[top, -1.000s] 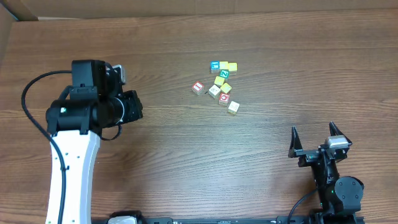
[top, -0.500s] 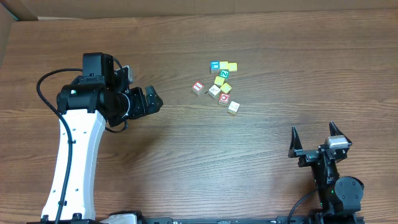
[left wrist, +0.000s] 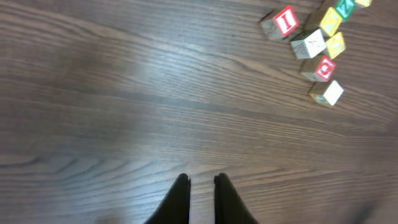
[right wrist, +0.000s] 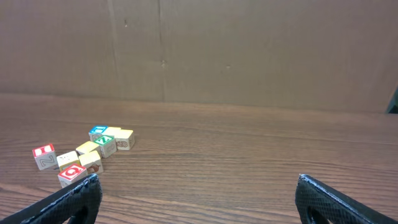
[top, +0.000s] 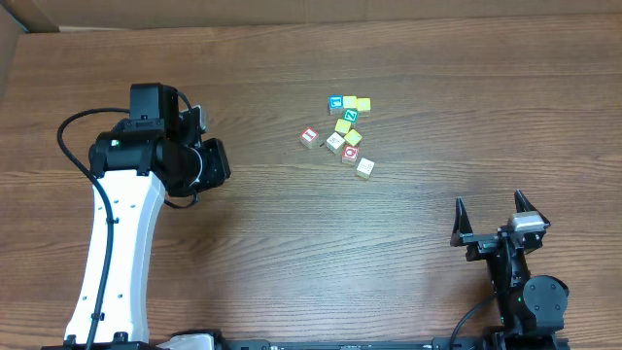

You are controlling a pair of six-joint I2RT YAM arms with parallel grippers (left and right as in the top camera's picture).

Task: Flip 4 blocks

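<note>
The blocks lie in a loose cluster at the table's middle back. One red-printed block (top: 310,136) (left wrist: 286,20) sits at the cluster's left, and another red one (top: 351,154) (left wrist: 323,68) is lower right. A cream block (top: 335,142) (left wrist: 314,43) lies between them, with a yellowish one (top: 354,137) (left wrist: 336,43) beside it. My left gripper (top: 220,162) (left wrist: 201,180) is shut with nothing in it, well left of the cluster above bare wood. My right gripper (top: 488,200) (right wrist: 198,180) stands wide open near the front right, far from the blocks.
A blue-printed cube (top: 336,103) and a green-printed cube (top: 351,116) sit at the cluster's back with more yellow cubes (top: 362,104). A pale cube (top: 365,167) lies at its lower right. A cardboard wall (right wrist: 199,50) bounds the far edge.
The left arm came down a little. Its jaws opened wide half a second ago and have now shut again on nothing. The right arm and the blocks have not moved.
</note>
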